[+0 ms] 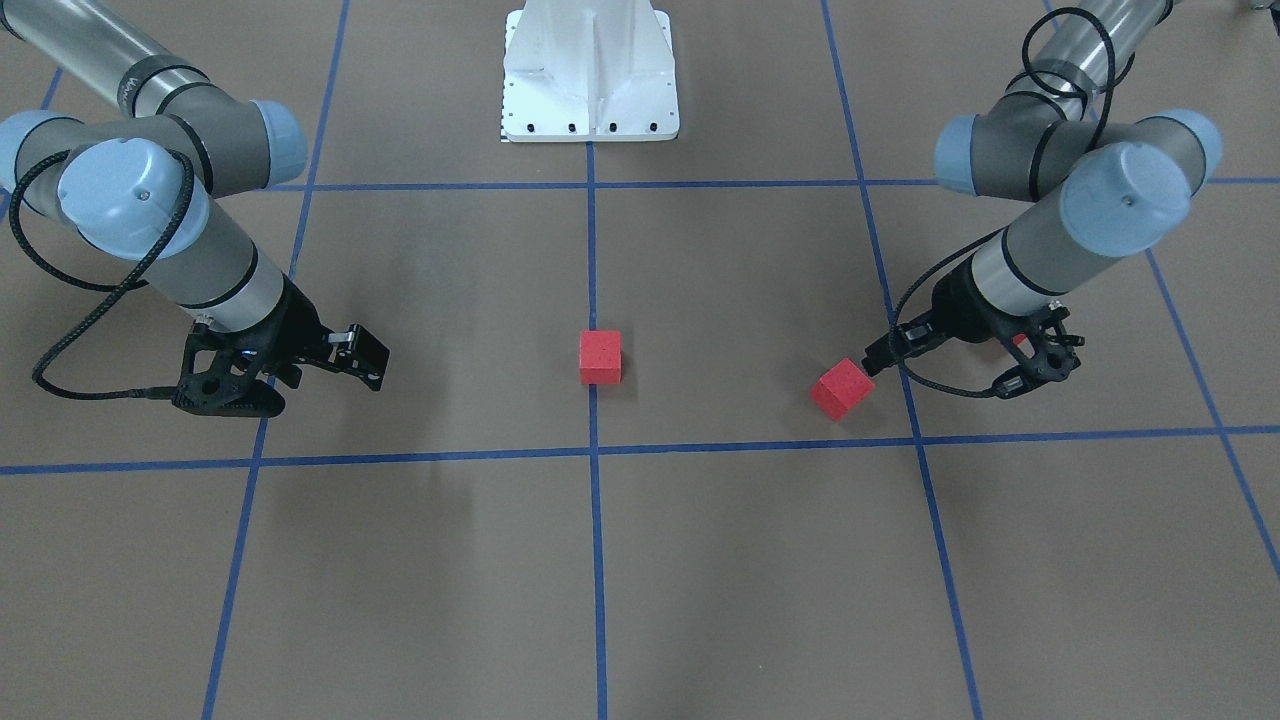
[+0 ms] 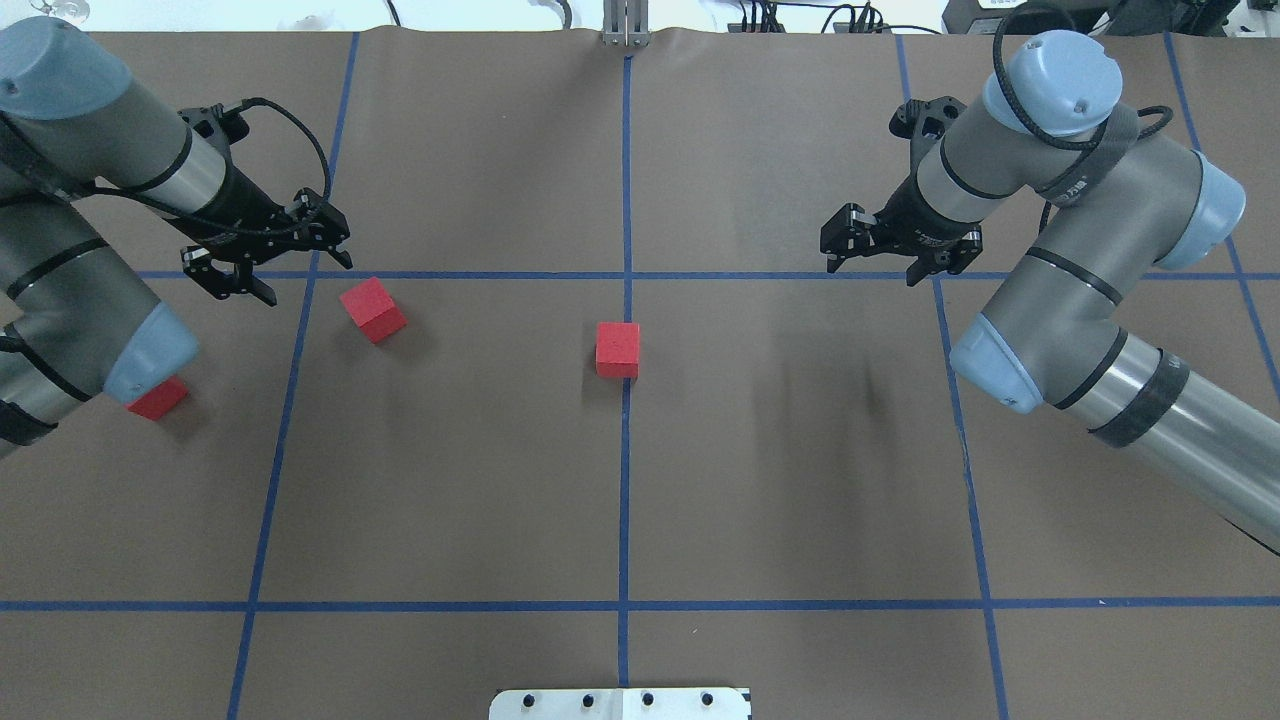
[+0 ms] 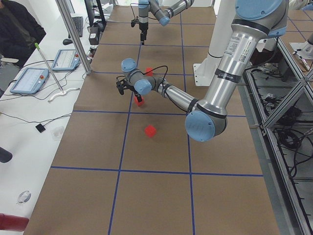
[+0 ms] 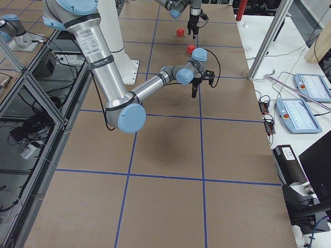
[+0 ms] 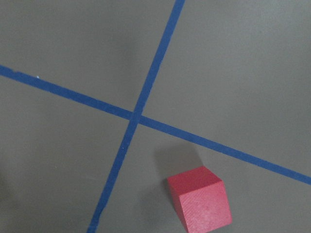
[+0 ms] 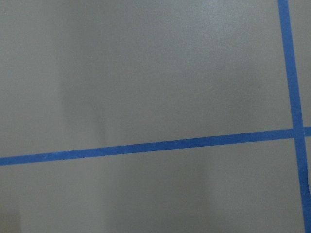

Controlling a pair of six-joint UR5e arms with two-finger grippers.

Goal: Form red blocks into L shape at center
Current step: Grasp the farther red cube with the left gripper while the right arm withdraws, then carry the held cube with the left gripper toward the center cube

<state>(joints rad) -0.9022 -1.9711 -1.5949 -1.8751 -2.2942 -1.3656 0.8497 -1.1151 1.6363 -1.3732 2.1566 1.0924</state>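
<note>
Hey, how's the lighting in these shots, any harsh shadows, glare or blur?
Overhead exterior: even light, only a faint arm shadow on the floor, middle red block sharp. Exterior front-facing: white base bright, nearly washed out. Left wrist: angled red block crisp with a soft shadow. Right wrist: faint shadow bands, no glare.

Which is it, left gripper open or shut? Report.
Open. In the overhead view the left gripper is spread wide with nothing in its gap; the nearest red block lies apart, ungripped.
</note>
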